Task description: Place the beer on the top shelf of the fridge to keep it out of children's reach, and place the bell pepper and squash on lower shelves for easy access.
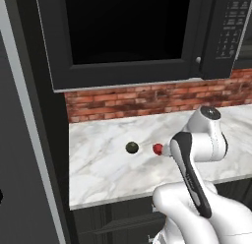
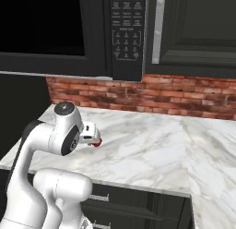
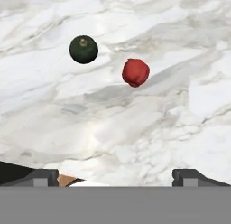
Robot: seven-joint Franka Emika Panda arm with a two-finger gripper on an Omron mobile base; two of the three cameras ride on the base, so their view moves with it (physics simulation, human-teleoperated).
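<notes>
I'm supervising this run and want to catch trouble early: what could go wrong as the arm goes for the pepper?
The pepper and squash lie loose and apart on the slick marble counter; both are round, so a fingertip nudge could roll either away. The open gripper sits off to one side of the pepper, so a straight descent might miss it.

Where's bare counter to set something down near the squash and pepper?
The marble counter is bare right of the bell pepper, out to the corner, and in front of both foods toward the counter edge. Only the gap between pepper and squash is tight.
</notes>
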